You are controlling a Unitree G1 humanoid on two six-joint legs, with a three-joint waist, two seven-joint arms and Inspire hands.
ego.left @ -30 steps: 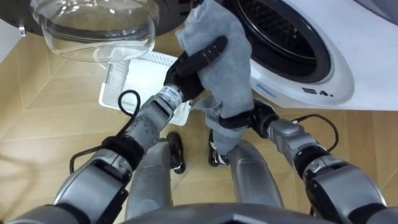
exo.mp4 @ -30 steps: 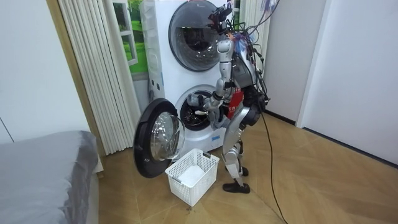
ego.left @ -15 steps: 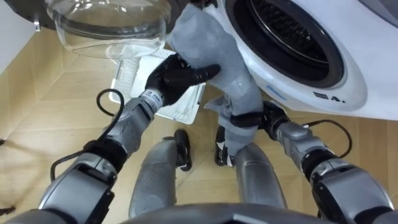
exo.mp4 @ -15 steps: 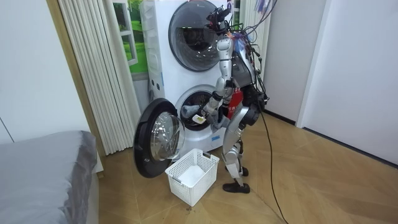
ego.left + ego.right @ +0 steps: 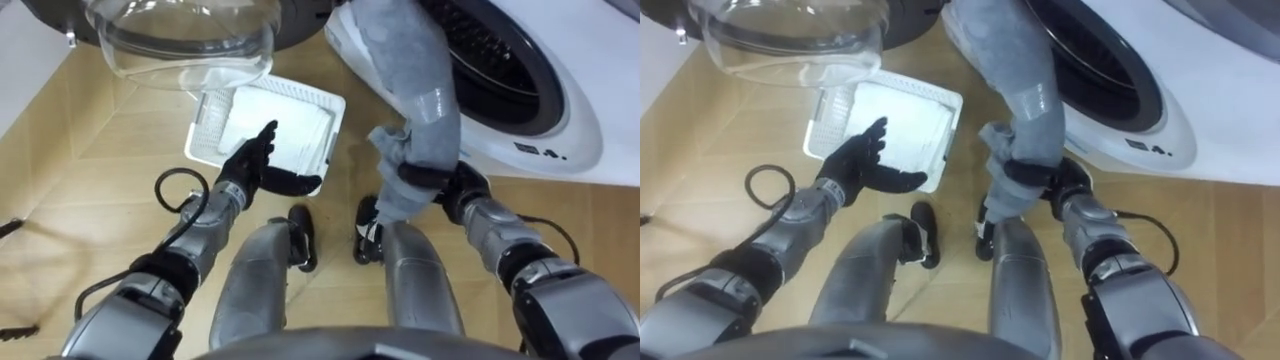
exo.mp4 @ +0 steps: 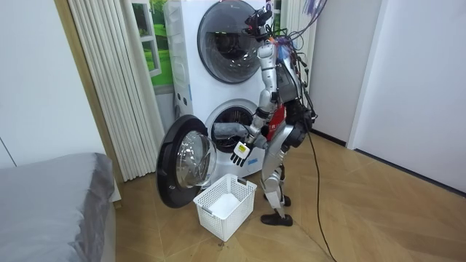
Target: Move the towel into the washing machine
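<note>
**Left hand off, towel left to the right hand**

The white front-loading washing machine (image 5: 570,110) is faced, its round glass door (image 5: 180,40) swung wide. The grey terry towel (image 5: 420,80) is now stretched up across the lip of the drum opening. Its lower end is bunched in the right hand (image 5: 445,185), whose fingers are curled round the cloth. Above the white slotted plastic basket (image 5: 215,120), the left hand (image 5: 262,172) has been drawn away from the towel, fingers spread and empty. A one-handed push inward is judged to remain.
</note>
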